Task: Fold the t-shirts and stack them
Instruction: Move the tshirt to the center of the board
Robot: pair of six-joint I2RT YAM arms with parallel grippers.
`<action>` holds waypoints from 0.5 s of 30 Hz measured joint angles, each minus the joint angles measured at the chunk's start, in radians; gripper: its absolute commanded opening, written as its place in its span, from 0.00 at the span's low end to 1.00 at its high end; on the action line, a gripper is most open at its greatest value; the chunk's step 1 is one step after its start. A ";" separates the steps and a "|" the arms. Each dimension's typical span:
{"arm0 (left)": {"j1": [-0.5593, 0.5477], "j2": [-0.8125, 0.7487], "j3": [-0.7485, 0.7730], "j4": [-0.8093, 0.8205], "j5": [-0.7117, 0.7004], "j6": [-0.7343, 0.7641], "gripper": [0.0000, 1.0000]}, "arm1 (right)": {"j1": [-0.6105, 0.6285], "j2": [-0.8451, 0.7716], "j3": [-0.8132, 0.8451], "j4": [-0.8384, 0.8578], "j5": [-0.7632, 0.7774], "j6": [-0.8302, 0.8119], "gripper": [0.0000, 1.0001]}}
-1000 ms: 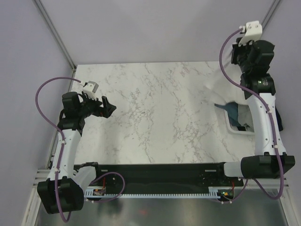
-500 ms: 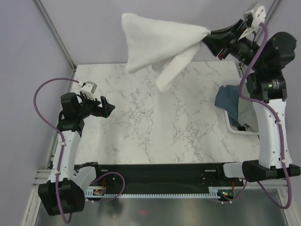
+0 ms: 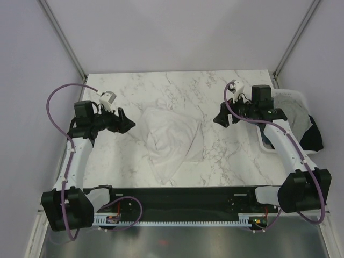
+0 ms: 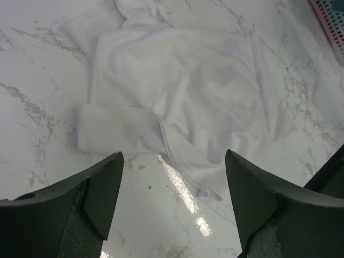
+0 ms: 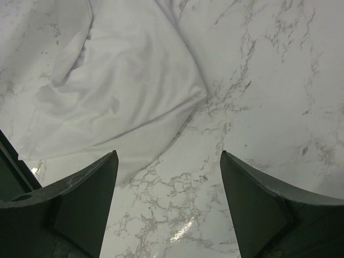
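No text, label, brand, number or sign can be read anywhere in these views.

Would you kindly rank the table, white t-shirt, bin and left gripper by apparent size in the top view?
1. table
2. white t-shirt and bin: they look about alike, and the bin is partly hidden, so unranked
3. left gripper

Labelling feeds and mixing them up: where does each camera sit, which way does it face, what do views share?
Top external: fixed above and behind the robot, looking down at the table; its left gripper and right gripper show.
Left wrist: on the left wrist, looking down between its fingers at the white t-shirt.
Right wrist: on the right wrist, looking down between its fingers at that shirt's edge.
Shared: all three show the shirt.
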 measured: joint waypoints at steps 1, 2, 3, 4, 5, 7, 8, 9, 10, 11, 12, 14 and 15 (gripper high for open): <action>-0.011 0.031 0.032 -0.045 0.005 0.013 0.84 | 0.002 -0.026 0.000 0.003 -0.002 -0.008 0.85; -0.027 0.062 0.070 -0.086 0.007 0.028 0.84 | 0.002 -0.053 0.000 0.010 -0.003 -0.013 0.84; -0.050 0.089 0.109 -0.127 0.005 0.047 0.84 | 0.004 -0.076 0.000 0.017 -0.004 -0.018 0.84; -0.079 0.112 0.149 -0.171 0.002 0.065 0.85 | 0.004 -0.089 0.000 0.020 -0.005 -0.021 0.84; -0.120 0.128 0.185 -0.211 -0.005 0.085 0.85 | 0.005 -0.103 -0.004 0.028 -0.006 -0.026 0.84; -0.238 0.141 0.233 -0.261 -0.044 0.121 0.85 | 0.008 -0.112 -0.018 0.039 -0.006 -0.029 0.83; -0.325 0.144 0.247 -0.280 -0.074 0.138 0.85 | 0.010 -0.110 -0.027 0.043 -0.003 -0.029 0.83; -0.413 0.147 0.254 -0.294 -0.106 0.154 0.84 | 0.010 -0.104 -0.037 0.044 0.000 -0.029 0.82; -0.501 0.153 0.255 -0.309 -0.145 0.170 0.84 | 0.012 -0.095 -0.045 0.044 0.005 -0.027 0.82; -0.574 0.166 0.254 -0.327 -0.172 0.184 0.83 | 0.012 -0.084 -0.050 0.044 0.012 -0.026 0.82; -0.637 0.183 0.253 -0.341 -0.198 0.198 0.82 | 0.012 -0.072 -0.055 0.044 0.020 -0.024 0.82; -0.721 0.224 0.245 -0.362 -0.267 0.221 0.82 | 0.012 -0.060 -0.064 0.045 0.033 -0.018 0.82; -0.763 0.245 0.233 -0.367 -0.311 0.233 0.82 | 0.012 -0.060 -0.071 0.047 0.042 -0.014 0.82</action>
